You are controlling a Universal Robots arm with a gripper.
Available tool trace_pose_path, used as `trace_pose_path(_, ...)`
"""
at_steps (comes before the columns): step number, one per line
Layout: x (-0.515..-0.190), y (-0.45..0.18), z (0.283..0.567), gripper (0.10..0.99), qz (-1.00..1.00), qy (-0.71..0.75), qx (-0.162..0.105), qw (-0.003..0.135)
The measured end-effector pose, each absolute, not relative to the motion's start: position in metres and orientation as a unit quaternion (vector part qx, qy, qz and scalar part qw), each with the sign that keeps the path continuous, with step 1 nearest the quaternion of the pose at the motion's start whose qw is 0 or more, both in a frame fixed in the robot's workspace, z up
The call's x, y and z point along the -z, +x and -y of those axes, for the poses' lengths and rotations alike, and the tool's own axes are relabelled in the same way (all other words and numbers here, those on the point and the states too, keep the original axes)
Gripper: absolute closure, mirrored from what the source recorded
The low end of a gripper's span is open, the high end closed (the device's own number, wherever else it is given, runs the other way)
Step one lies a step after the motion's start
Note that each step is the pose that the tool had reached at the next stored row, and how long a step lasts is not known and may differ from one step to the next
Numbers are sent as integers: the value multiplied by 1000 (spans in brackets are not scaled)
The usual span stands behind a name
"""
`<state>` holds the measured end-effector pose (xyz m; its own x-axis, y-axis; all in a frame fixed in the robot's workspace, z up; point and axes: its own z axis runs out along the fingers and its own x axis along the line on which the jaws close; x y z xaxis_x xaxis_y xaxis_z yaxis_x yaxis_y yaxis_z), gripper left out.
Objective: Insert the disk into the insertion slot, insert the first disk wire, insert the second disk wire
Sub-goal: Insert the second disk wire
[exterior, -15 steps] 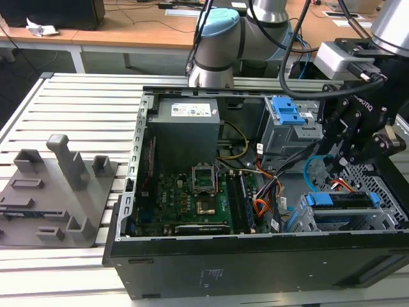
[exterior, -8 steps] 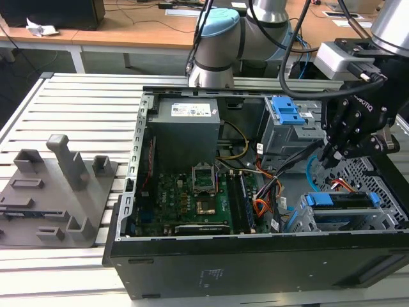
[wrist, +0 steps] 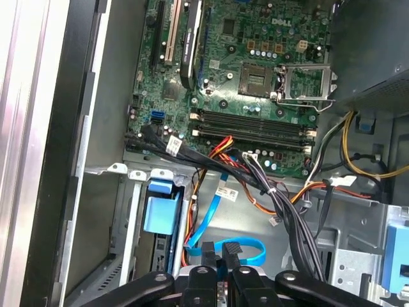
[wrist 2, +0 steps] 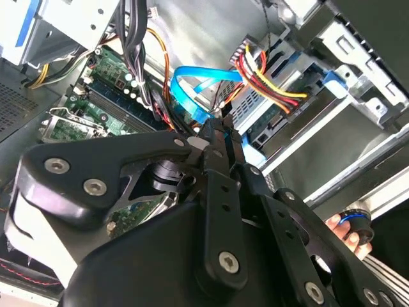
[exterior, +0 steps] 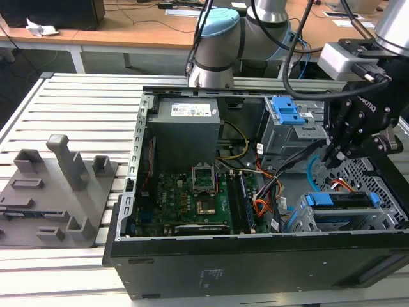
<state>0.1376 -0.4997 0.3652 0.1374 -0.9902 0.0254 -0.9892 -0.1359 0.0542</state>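
The disk (exterior: 339, 200) sits inside the insertion slot (exterior: 378, 184), its blue frame showing. Just above the slot hangs the hand (exterior: 332, 155), its fingers (wrist: 208, 254) closed on the end of the second disk wire (wrist 2: 204, 74), which loops beside the slot.

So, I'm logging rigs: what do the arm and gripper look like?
The arm is silver-grey with a light blue joint cap and black cables alongside. The gripper is matte black, built of bolted links with silver screw heads.
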Motion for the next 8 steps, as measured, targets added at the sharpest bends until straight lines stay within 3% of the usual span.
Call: trace_pose_path(8,-363,139,502,925,672,740,10,28)
